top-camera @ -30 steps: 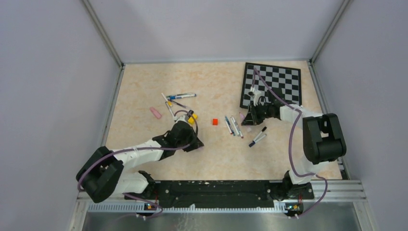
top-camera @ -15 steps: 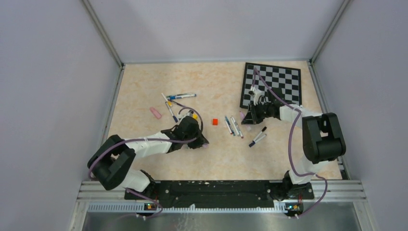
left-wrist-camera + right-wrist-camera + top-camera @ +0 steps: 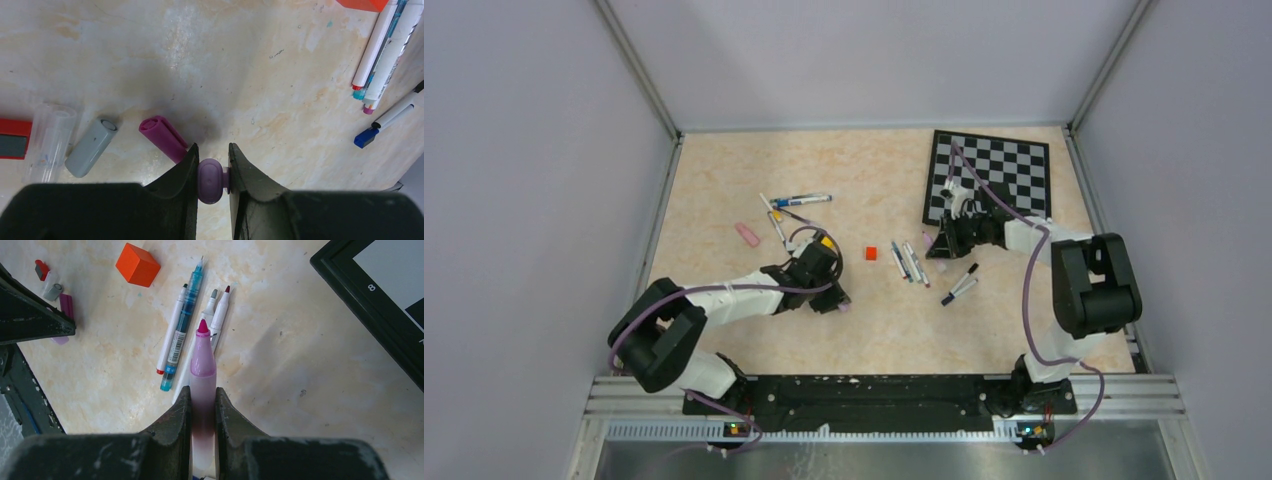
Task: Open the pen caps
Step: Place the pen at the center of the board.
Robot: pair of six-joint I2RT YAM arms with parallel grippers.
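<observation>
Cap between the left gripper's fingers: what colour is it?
Purple. The cap shows best in the left wrist view.

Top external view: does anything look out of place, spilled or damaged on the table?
Only a small red cube lying among the pens, and a chessboard at the far right: neither is pen-related. Nothing looks spilled or damaged.
</observation>
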